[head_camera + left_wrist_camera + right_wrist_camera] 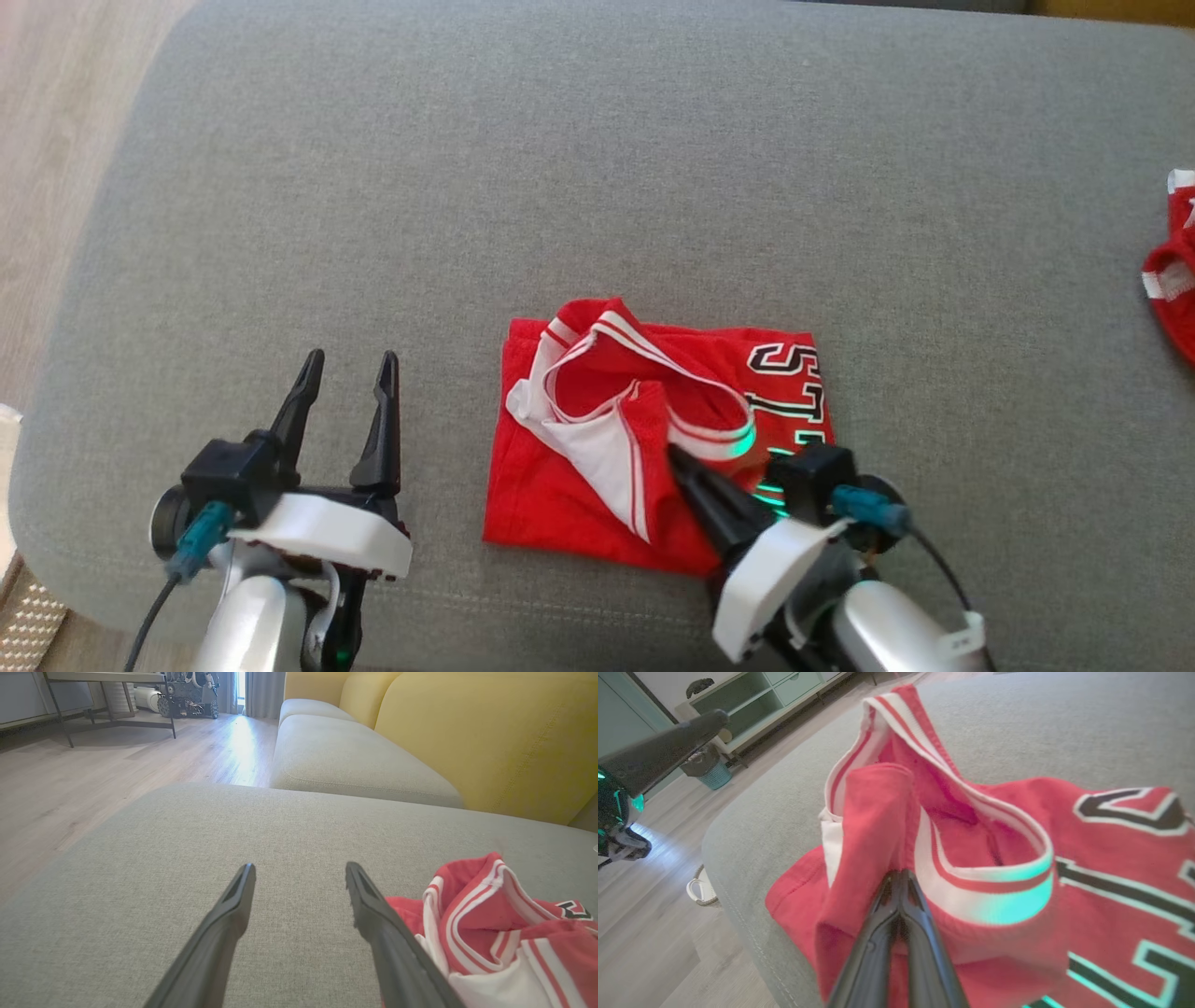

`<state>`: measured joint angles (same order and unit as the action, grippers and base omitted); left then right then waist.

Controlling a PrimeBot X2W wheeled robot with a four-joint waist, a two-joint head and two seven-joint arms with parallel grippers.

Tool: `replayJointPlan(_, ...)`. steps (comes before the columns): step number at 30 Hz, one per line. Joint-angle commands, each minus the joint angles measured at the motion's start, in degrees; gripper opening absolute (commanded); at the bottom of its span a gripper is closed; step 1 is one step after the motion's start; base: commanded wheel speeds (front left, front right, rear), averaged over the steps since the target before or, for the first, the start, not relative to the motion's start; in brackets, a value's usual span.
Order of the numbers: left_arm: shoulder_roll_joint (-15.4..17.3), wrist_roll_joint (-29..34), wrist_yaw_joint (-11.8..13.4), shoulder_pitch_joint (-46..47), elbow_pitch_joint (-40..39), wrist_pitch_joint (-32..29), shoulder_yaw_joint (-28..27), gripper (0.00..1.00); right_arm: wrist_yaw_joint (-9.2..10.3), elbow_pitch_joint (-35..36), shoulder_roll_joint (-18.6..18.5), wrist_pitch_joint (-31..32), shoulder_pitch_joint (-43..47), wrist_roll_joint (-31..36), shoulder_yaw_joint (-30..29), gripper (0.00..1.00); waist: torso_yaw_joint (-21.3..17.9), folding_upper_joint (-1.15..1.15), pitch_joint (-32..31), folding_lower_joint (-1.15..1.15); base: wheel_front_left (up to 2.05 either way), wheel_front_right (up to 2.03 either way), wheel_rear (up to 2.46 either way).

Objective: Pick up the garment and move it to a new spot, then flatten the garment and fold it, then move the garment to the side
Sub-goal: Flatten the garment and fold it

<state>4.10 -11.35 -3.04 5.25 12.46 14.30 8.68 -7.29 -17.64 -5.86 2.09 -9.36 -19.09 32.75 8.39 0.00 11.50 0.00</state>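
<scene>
I judge the jersey [560,504] mostly folded: my right gripper [674,454] pinches its top flap, the left gripper [352,360] gapes idle beside it, and the side move remains.

Red garment [560,504] here, white-striped trim, black-and-white lettering on its right side, folded to a rough rectangle, armhole edging rumpled up on top, lying near-centre on the grey cushion [597,187]

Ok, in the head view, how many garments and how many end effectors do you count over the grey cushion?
Red garments: 2, the folded jersey and a second red garment at the right edge.
End effectors: 2, left end effector open, right end effector shut on the jersey.
Total: 4.
</scene>
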Motion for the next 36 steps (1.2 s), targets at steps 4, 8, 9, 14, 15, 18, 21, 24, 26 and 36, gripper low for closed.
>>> replayJointPlan(4,0.32,-0.44,-0.05,2.07,-1.87,0.69,-1.79,1.00,-0.20,-0.38,1.79,-1.50,-3.07,-2.35,5.47,0.00,0.23,0.00,-0.10,0.00,0.00,0.00,0.00)
replayJointPlan(8,0.21,-0.35,-0.15,2.10,-1.93,0.69,-1.72,1.00,-0.20,-2.35,2.15,-2.16,-5.06,-4.18,9.46,0.00,0.41,0.00,-0.03,0.00,0.00,0.00,0.00)
replayJointPlan(9,0.15,-0.34,-0.20,2.19,-1.88,0.69,-1.70,1.00,-0.20,-3.39,2.26,-2.67,-6.24,-5.04,11.15,0.00,0.55,0.00,0.11,0.00,0.00,0.00,0.00)
replayJointPlan(14,0.02,-0.32,-0.28,2.44,-1.77,0.70,-1.66,1.00,-0.20,-4.74,2.41,-3.49,-8.85,-7.00,15.56,0.00,0.89,0.00,0.44,0.00,0.00,0.00,0.00)
replayJointPlan(15,-0.01,-0.33,-0.29,2.51,-1.75,0.70,-1.67,1.00,-0.20,-4.98,2.43,-3.59,-9.47,-7.61,16.97,0.00,0.98,0.00,0.53,0.00,0.00,0.00,0.00)
replayJointPlan(18,-0.11,-0.38,-0.34,2.62,-1.59,0.70,-1.75,1.00,-0.20,-5.72,2.30,-4.28,-11.15,-9.03,20.31,0.00,1.17,0.00,0.54,0.00,0.00,0.00,0.00)
replayJointPlan(21,-0.21,-0.43,-0.26,2.53,-1.47,0.70,-1.91,1.00,-0.20,-5.79,1.59,-5.41,-12.45,-10.28,22.77,0.00,1.10,0.00,0.35,0.00,0.00,0.00,0.00)
replayJointPlan(24,-0.27,-0.40,-0.16,2.17,-1.39,0.70,-2.16,1.00,-0.20,-4.60,0.74,-7.66,-13.08,-11.12,22.52,0.00,0.72,0.00,-0.16,0.00,0.00,0.00,0.00)
replayJointPlan(26,-0.30,-0.31,-0.06,1.89,-1.38,0.70,-2.32,1.00,-0.20,-3.34,0.14,-9.05,-12.84,-11.48,20.64,0.00,0.35,0.00,-0.60,0.00,0.00,0.00,0.00)
replayJointPlan(36,0.18,0.31,-0.06,0.90,-1.57,0.70,-2.72,1.00,-0.20,4.09,-1.21,-11.24,-6.27,-6.95,-0.11,0.00,-1.66,0.00,-2.56,0.00,0.00,0.00,0.00)
